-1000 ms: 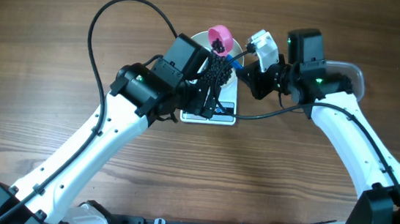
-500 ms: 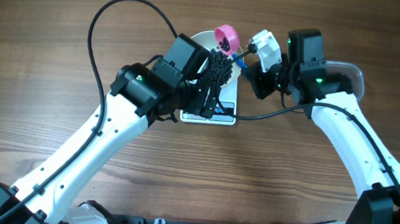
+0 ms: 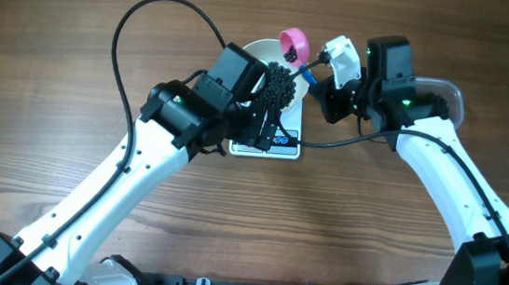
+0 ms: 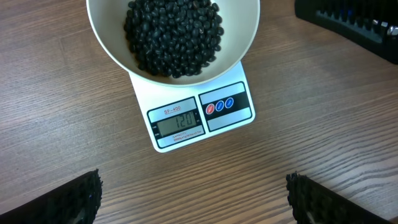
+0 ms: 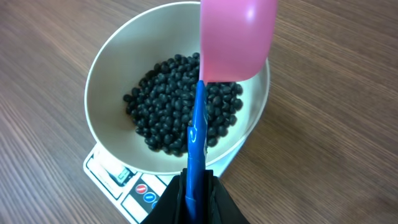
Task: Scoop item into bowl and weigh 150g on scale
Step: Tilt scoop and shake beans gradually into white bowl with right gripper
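Ahead of the right hand (image 5: pixel 198 184) gripping the scoop (image 5: pixel 236 37) sits the bowl (image 5: pixel 107 71).

Left arm (image 3: pixel 110 185), right arm (image 3: pixel 452 185): white links, black joint housings (image 3: pixel 175 111), green lights (image 3: pixel 181 99), looping black cable (image 3: pixel 170 1); left gripper (image 4: pixel 194 180) has ribbed black fingers (image 4: pixel 74 199).

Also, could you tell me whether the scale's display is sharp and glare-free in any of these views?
Left wrist: the scale is in focus, evenly lit, digits legible without glare. Right wrist: the pink scoop looms large, and the display is too small to read. Overhead: the left arm covers the display.
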